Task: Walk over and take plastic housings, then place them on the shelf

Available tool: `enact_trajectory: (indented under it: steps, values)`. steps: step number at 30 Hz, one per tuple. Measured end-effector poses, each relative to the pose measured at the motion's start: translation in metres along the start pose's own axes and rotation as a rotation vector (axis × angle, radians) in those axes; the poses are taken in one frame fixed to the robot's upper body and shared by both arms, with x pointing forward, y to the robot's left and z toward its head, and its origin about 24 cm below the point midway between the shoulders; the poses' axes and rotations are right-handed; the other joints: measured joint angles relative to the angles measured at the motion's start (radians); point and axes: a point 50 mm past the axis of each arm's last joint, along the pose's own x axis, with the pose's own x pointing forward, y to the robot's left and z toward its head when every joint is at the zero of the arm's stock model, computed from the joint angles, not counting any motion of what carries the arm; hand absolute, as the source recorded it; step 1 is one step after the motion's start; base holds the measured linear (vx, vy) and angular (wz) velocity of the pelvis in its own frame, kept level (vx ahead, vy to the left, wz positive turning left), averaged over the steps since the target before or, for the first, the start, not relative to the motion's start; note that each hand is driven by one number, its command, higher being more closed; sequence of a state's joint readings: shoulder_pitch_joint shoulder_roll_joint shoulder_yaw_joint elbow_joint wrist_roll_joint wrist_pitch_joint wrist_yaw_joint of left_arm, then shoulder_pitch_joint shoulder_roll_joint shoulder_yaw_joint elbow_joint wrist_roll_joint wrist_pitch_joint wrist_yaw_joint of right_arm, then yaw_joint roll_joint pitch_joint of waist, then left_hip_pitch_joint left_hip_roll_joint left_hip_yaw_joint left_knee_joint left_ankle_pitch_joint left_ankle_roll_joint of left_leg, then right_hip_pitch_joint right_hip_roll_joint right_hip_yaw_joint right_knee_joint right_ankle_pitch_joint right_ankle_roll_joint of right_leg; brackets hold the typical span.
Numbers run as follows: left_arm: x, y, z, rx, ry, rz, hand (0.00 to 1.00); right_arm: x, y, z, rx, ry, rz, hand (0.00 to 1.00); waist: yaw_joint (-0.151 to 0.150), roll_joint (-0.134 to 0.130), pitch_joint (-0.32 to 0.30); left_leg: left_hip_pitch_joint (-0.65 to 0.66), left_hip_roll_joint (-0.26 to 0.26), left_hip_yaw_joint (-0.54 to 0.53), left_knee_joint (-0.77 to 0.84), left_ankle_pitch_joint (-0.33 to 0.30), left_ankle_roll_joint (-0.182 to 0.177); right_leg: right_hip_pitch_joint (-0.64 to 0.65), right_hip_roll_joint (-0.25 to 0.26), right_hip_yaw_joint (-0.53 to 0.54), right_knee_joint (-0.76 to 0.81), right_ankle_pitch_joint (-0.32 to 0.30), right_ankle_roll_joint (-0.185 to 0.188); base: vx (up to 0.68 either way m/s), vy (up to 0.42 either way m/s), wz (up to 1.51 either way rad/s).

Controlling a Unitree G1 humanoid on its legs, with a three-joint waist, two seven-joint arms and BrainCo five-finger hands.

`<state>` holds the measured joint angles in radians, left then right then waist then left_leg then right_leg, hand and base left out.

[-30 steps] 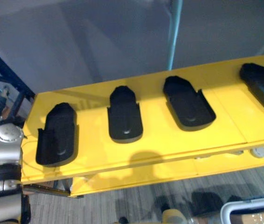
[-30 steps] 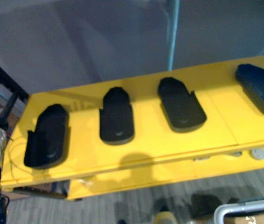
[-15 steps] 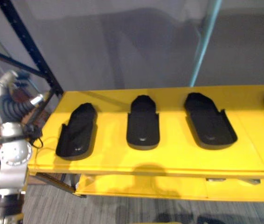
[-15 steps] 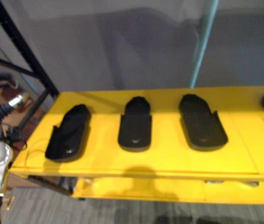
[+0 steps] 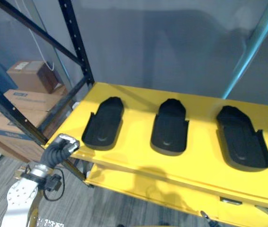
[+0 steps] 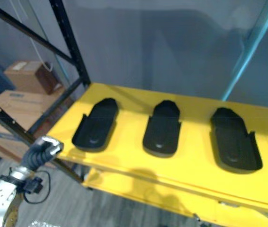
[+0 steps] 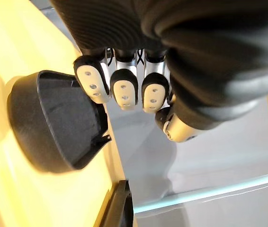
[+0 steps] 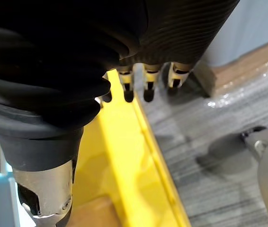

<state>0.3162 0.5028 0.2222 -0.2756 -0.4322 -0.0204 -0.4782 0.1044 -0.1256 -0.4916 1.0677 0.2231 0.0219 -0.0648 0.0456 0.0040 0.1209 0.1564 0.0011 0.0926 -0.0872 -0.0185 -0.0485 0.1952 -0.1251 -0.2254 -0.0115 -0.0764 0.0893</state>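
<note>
Three black plastic housings lie in a row on the yellow shelf [image 5: 134, 144]: the left one [image 5: 103, 125], the middle one [image 5: 170, 128] and the right one [image 5: 242, 142]. My left hand [image 5: 63, 144] is at the shelf's front left corner, a short way from the left housing. In the left wrist view its fingers [image 7: 124, 87] are curled with nothing in them, and the housing [image 7: 53, 123] lies on the yellow surface just past them. My right hand [image 8: 148, 80] hangs with straight fingers beside a yellow shelf edge [image 8: 129, 156], above grey floor.
A black rack upright [image 5: 77, 42] and its braces stand at the shelf's left end, with cardboard boxes [image 5: 15, 109] behind them. A teal pole [image 5: 252, 47] rises at the back right. A grey wall is behind, and a lower yellow shelf [image 5: 138, 187] is beneath.
The camera has swung left, so the shelf sits further right in the picture. My left arm has come up to the shelf's corner and its fingers have curled shut.
</note>
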Motion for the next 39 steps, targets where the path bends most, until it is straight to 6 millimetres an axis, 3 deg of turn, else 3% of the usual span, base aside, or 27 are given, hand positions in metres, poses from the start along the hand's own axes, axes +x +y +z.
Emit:
enact_trajectory:
  steps: [4, 7, 15, 34, 39]
  values:
    - [-0.012, -0.004, -0.034, -0.125, 0.235, -0.005, 1.00, 0.002, -0.001, 0.005, 0.000, 0.013, -0.002, 0.00, 0.007, 0.003, 0.021, -0.001, -0.003, -0.025, 0.000, 0.001, 0.001, 0.013, -0.001, -0.024, -0.002, -0.003, -0.004, 0.01, -0.005, 0.15]
    - [-0.014, -0.005, -0.041, -0.156, 0.285, -0.013, 1.00, 0.002, -0.002, 0.008, 0.001, 0.007, -0.002, 0.00, 0.023, 0.002, 0.026, -0.001, -0.003, -0.029, -0.001, 0.002, 0.001, 0.016, -0.001, -0.030, -0.004, -0.004, -0.005, 0.00, -0.004, 0.09]
    - [-0.011, -0.007, -0.051, -0.212, 0.353, -0.028, 1.00, 0.004, 0.008, 0.018, 0.022, -0.014, 0.018, 0.00, 0.022, 0.003, 0.027, -0.001, -0.004, -0.026, -0.001, 0.002, 0.001, 0.018, -0.001, -0.028, -0.006, -0.004, -0.005, 0.00, 0.000, 0.00]
    - [0.000, 0.009, -0.039, -0.161, 0.212, 0.093, 1.00, 0.004, 0.001, 0.011, 0.039, 0.012, -0.005, 0.00, 0.018, -0.004, 0.031, 0.001, 0.001, -0.002, -0.001, 0.002, 0.000, 0.018, 0.002, -0.019, -0.015, -0.003, -0.005, 0.00, 0.000, 0.00]
    - [-0.001, 0.011, -0.042, -0.161, 0.210, 0.110, 1.00, 0.004, 0.001, 0.011, 0.039, 0.011, -0.005, 0.00, 0.006, -0.008, 0.034, 0.001, 0.003, 0.002, -0.001, 0.001, 0.000, 0.018, 0.004, -0.016, -0.017, -0.002, -0.007, 0.00, 0.000, 0.00]
